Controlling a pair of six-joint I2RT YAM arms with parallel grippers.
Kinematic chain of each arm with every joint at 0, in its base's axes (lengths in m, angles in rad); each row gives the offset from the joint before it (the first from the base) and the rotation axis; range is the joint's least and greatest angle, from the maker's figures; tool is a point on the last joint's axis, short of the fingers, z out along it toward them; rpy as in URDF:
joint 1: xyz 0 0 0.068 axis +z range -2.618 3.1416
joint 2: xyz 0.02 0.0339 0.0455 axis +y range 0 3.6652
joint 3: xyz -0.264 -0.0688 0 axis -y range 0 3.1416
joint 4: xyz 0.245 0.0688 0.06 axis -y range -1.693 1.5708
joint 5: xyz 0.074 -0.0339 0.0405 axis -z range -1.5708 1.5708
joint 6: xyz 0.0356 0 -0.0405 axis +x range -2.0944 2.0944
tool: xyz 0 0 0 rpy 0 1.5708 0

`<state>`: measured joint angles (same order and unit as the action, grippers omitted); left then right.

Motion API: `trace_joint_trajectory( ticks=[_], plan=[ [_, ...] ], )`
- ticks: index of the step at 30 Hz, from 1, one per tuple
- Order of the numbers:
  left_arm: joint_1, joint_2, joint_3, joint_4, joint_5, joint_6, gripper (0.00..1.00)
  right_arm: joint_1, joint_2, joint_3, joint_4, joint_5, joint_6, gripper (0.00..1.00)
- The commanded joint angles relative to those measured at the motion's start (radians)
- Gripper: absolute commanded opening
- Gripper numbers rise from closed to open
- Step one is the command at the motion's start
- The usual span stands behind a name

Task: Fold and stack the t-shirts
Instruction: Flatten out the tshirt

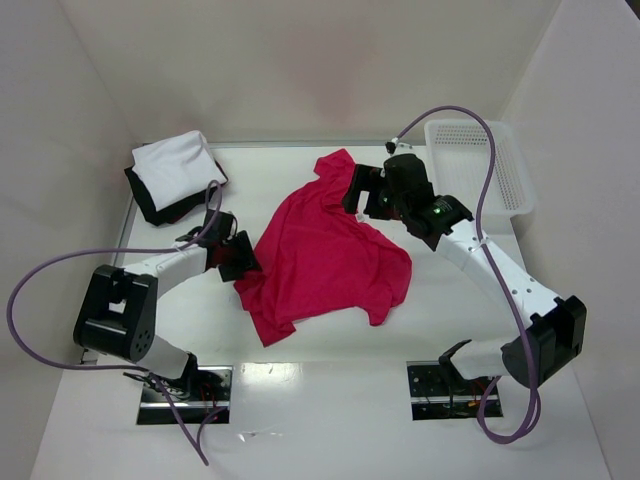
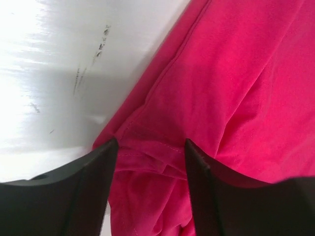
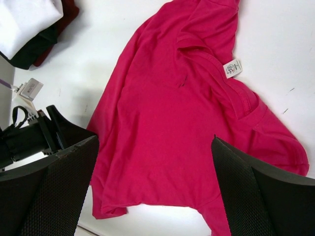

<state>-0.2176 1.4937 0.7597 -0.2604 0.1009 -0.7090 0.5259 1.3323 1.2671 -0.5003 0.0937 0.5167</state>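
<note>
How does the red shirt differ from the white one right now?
The red shirt lies unfolded and rumpled in the middle of the table; the white shirt is folded into a neat rectangle. Red sits straight on the table; white tops a black shirt at the far-left corner. The open left end effector straddles red's edge; white has none near it. Both are plain cloth tees.

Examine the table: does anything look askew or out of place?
The red t-shirt lies rumpled and skewed in the middle, its neck label flipped out. The white t-shirt sits folded on the black one at the far-left corner, tidy.
</note>
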Motion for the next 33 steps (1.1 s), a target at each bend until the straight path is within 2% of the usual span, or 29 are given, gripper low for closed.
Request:
trace_joint_trajectory(
  ticks=[1, 5, 8, 9, 14, 19, 27, 33],
  plan=[
    [0.007, 0.019, 0.032, 0.043, 0.033, 0.008, 0.63, -0.007, 0.005, 0.012, 0.040, 0.011, 0.008, 1.00],
    [0.027, 0.030, 0.059, 0.043, 0.033, 0.017, 0.46, -0.007, 0.016, 0.021, 0.040, 0.011, 0.017, 1.00],
    [0.027, 0.030, 0.072, 0.020, 0.013, 0.037, 0.38, -0.007, 0.034, 0.032, 0.040, 0.011, 0.017, 1.00],
    [0.027, 0.020, 0.085, 0.007, 0.013, 0.037, 0.29, -0.007, 0.034, 0.032, 0.040, 0.011, 0.017, 1.00],
    [0.037, -0.029, 0.156, -0.080, -0.058, 0.046, 0.06, -0.007, 0.067, 0.043, 0.059, 0.011, 0.017, 1.00],
    [0.058, -0.125, 0.254, -0.143, -0.154, 0.124, 0.00, -0.007, 0.113, 0.064, 0.088, 0.011, -0.003, 1.00],
    [0.083, -0.116, 0.286, -0.143, -0.165, 0.195, 0.00, -0.007, 0.188, 0.120, 0.141, 0.011, -0.024, 1.00],
    [0.092, -0.083, 0.342, -0.134, -0.230, 0.259, 0.00, -0.017, 0.243, 0.153, 0.173, 0.011, -0.034, 1.00]
  ],
)
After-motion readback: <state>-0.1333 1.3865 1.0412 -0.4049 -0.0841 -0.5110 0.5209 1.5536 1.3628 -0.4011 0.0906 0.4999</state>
